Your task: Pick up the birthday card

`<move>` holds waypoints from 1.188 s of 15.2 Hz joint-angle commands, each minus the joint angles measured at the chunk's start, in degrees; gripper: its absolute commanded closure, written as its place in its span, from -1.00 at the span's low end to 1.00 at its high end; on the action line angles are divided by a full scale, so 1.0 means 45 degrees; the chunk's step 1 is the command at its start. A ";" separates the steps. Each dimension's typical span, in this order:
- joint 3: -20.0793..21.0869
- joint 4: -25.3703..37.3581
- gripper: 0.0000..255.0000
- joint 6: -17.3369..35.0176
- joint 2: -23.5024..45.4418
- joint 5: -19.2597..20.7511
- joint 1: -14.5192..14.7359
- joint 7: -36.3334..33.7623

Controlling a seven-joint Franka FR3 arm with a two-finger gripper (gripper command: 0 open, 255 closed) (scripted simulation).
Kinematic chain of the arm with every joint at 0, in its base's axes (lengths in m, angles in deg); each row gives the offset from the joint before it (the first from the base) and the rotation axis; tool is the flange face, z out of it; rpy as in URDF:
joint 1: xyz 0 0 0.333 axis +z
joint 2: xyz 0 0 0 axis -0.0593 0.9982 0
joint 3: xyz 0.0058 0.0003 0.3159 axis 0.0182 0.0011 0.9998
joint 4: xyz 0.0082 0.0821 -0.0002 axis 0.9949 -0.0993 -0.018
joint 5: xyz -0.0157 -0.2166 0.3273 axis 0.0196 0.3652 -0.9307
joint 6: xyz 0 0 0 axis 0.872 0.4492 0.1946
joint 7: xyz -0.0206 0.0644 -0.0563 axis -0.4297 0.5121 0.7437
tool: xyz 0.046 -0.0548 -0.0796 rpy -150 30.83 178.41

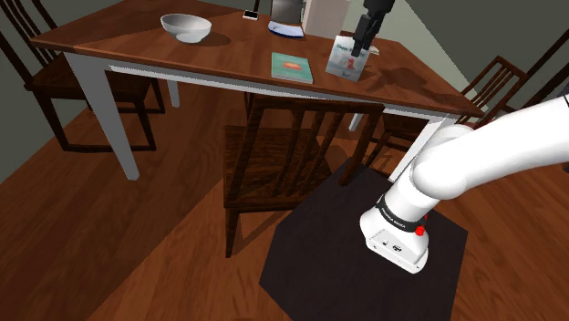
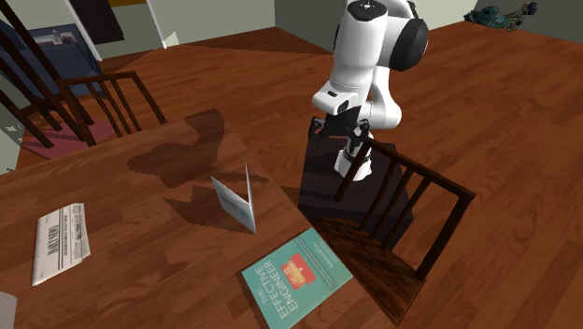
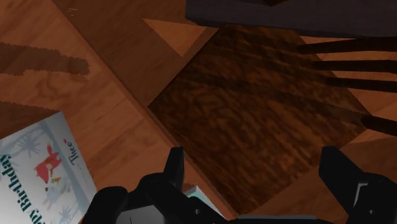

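Observation:
The birthday card is white with a red figure and stands folded open on the brown wooden table, near the shoulder view's right end. From across the table the card shows as a tent. My gripper hangs open in the air above it, nothing between its fingers. In the second exterior view the gripper hovers high over the table's edge by the chair. Through the wrist camera the card lies off to the side, outside the gripper, beyond one finger.
A teal book lies flat beside the card, close to the table's edge. A white bowl and a folded newspaper lie farther along. A dark wooden chair is pushed in under the table below the gripper.

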 commanded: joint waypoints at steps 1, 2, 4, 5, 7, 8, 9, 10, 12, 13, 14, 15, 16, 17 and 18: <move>-0.0564 0.0404 -1.00 0.0331 0.0585 0.0187 -0.0021 0.0848; -0.0838 0.0630 -1.00 0.0492 0.0901 0.0241 -0.0022 0.1255; -0.1385 0.1134 -1.00 0.0805 0.1577 0.0289 -0.0006 0.2076; -0.1657 0.1411 -1.00 0.0955 0.1938 0.0280 0.0007 0.2493; -0.2199 0.2020 -1.00 0.1238 0.2706 0.0187 0.0042 0.3345; -0.2467 0.2351 -1.00 0.1369 0.3114 0.0101 0.0061 0.3782; -0.2734 0.2701 -1.00 0.1490 0.3539 -0.0013 0.0079 0.4226; -0.2995 0.3069 -1.00 0.1602 0.3981 -0.0158 0.0090 0.4680; -0.3512 0.3865 -1.00 0.1789 0.4919 -0.0540 0.0103 0.5614; -0.3754 0.4295 -1.00 0.1860 0.5418 -0.0782 0.0087 0.6096; -0.3987 0.4747 -1.00 0.1914 0.5936 -0.1057 0.0054 0.6587; -0.4204 0.5223 -1.00 0.1947 0.6475 -0.1365 -0.0001 0.7085; -0.4407 0.5724 -1.00 0.1958 0.7033 -0.1703 -0.0078 0.7588; -0.4578 0.6253 -1.00 0.1944 0.7610 -0.2070 -0.0196 0.8092; -0.4722 0.6812 -1.00 0.1902 0.8203 -0.2460 -0.0350 0.8592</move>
